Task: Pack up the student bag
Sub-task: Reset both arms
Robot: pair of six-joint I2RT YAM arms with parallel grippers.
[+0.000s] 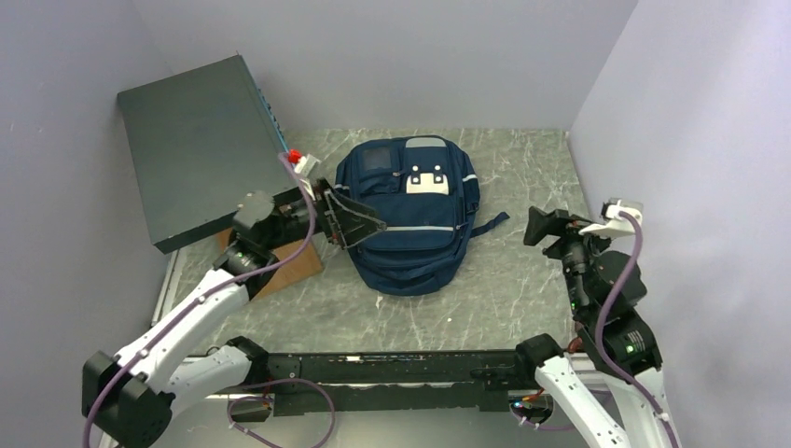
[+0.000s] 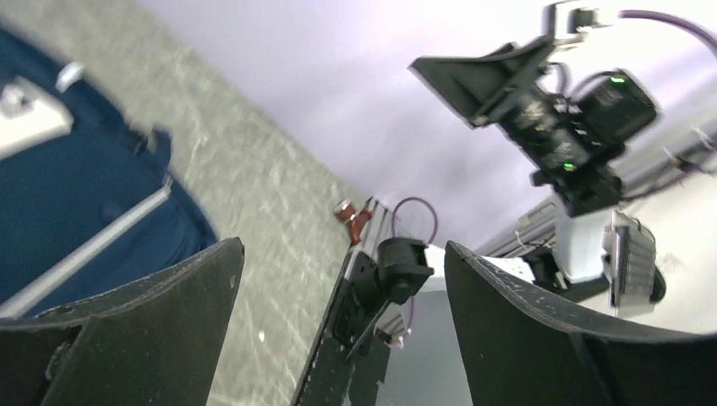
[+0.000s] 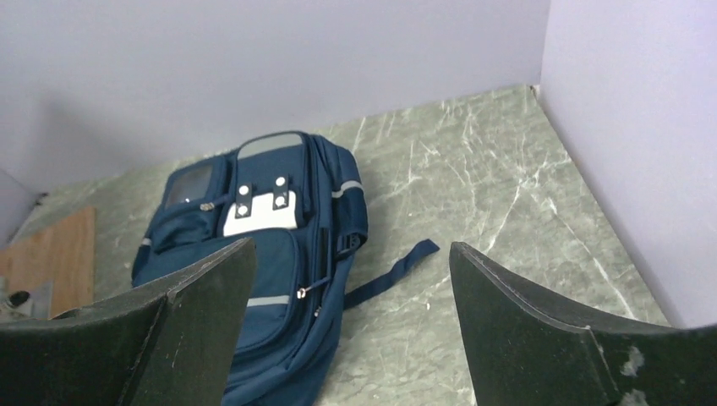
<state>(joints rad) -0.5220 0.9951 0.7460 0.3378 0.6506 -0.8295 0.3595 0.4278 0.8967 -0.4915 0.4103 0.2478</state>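
**Both jaws empty, bag lying flat at mid-table**

The left gripper (image 1: 353,222) had its fingers spread wide with nothing between them. In its wrist view I saw bare table and the other arm through the gap. The right gripper (image 3: 353,247) was just as wide and just as empty.

From above, the left gripper sat over the left flank of the student bag (image 1: 410,219). I could not tell whether it touched the fabric. The right gripper was well off to the bag's right, beyond the loose strap (image 1: 490,224), and pointed back at the bag.

The bag lay front up with its pale patch showing. As far as I could make out, its pockets were shut.

I judged this a release or a re-approach. To do it well, I would have lifted the left arm straight up off the bag before swinging it sideways, so the open fingers did not catch a zip pull or drag the cloth. I would have kept the right arm above the strap.

The table (image 1: 522,168) was green marbled stone, likely slick under fabric. A wooden board (image 1: 297,266) lay left of the bag, and a dark flat box (image 1: 201,149) leaned further left. Plain lavender walls (image 1: 392,56) closed in behind the bag and on both sides.
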